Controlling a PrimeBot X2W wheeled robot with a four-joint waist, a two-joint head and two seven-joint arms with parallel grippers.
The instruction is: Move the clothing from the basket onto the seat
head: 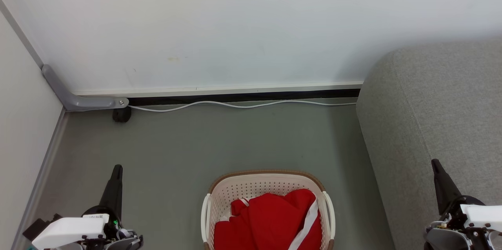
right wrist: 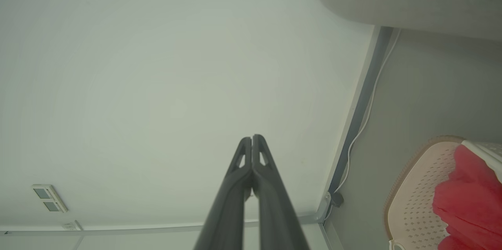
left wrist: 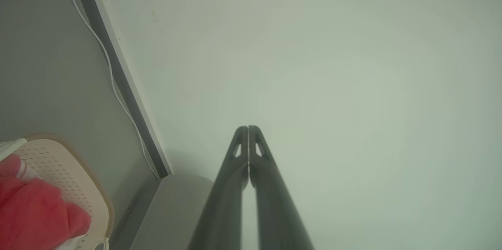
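At 6 o'clock of the head view, on the floor point(head: 176, 144), stands the basket point(head: 235, 191), and the clothing point(head: 270, 218) lies heaped inside it, red with a white stripe running toward 5 o'clock. The seat point(head: 435, 116) rises at 3 o'clock, near the basket but apart from it, bare where we can see it. We hold the left gripper point(head: 117, 169) at 7 o'clock and the right gripper point(head: 436, 163) at 4 o'clock, both clear of the basket. Each wrist view shows its jaws pressed together, tip to tip, holding nothing.

We judge the task to be at its first step: no garment is in a grip or on the seat. The next move calls for us to part one pair of jaws, lower them over the heap, and pinch a top fold, not the basket wall.

The basket's near half is cut off at 6 o'clock, so we cannot count the garments or see its bottom. The seat runs off the frame at 3 o'clock.
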